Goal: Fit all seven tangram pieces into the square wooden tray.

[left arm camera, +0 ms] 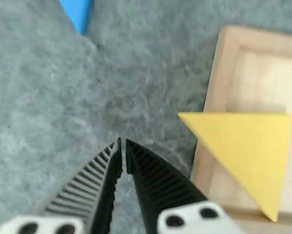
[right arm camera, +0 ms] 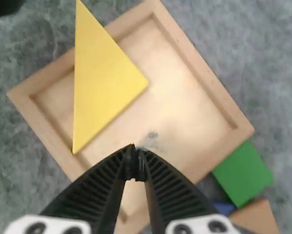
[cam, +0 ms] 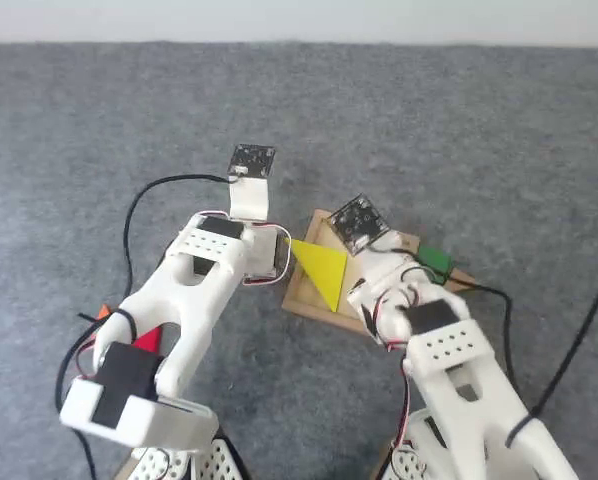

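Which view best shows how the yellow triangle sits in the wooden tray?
The right wrist view: the whole yellow triangle shows from above, lying across the wooden tray with one tip over the rim. The left wrist view cuts off most of the tray. The high view shows the triangle between the arms, the tray partly hidden.

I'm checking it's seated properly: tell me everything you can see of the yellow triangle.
The yellow triangle is a flat, right-angled piece with a smooth matte face. It lies mostly over the floor of the square wooden tray, but one sharp corner sticks out across the rim, so it looks not fully seated. Only the tray touches it.
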